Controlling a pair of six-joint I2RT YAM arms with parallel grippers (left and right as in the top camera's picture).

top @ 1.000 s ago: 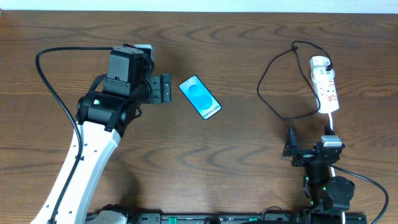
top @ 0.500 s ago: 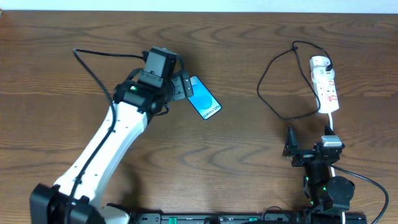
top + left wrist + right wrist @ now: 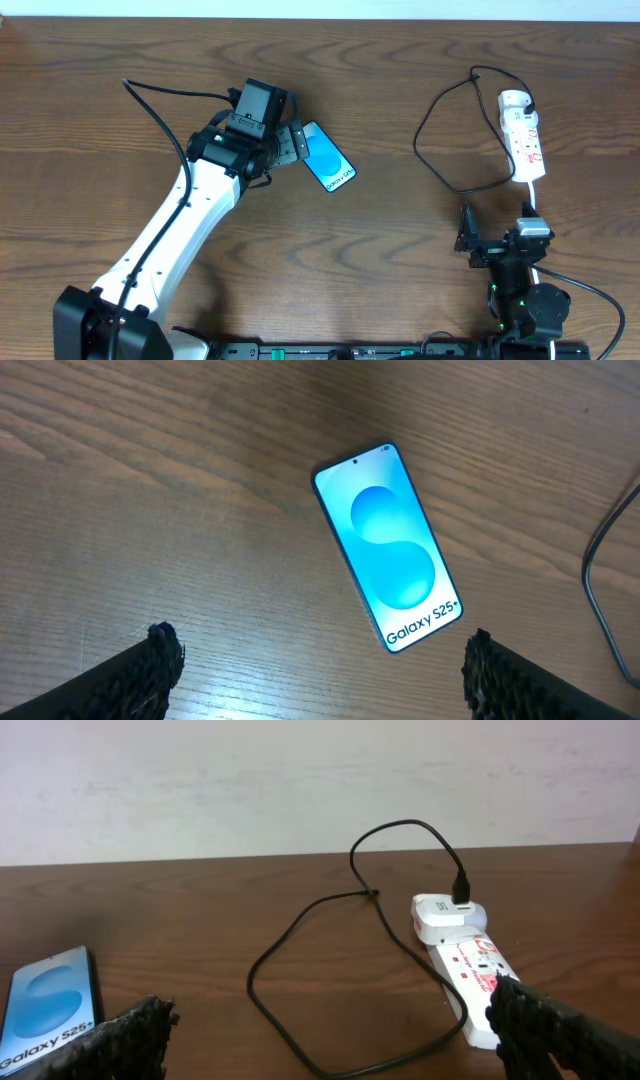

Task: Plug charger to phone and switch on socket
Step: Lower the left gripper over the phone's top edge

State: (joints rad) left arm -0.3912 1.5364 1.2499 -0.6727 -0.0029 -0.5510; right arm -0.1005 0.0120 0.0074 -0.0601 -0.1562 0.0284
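1. Phone [image 3: 388, 545] and charger [image 3: 440, 150] are not yet joined. The phone lies flat, screen up, with no cable at any of its edges.
2. The charger's black cable runs in a loose loop on the table, well off to the right of the left gripper [image 3: 320, 645]. One end sits in a white adaptor at the far end of the socket [image 3: 525, 140]. I cannot make out its free plug.
3. Whether the socket's red-marked switch is on cannot be read from these views. I judge it not yet pressed, since neither gripper is at the strip.
4. All of the task seems left to do: fetch the plug, seat it in the phone, press the switch.
5. The left gripper has its jaws spread wide and holds nothing. From its wrist view, the phone lies just ahead of the fingertips [image 3: 160, 650], nearer the right-hand one and angled across the gap. Bare wood shows between the phone and both fingers.
6. From overhead, the same fingers sit right at the phone's upper left edge. Contact can be ruled out there, since the fingers are well above the phone.
7. The right gripper [image 3: 328, 1010] is also fully spread and empty. The socket is ahead of it to the right, and the cable loop lies in front of its fingers.
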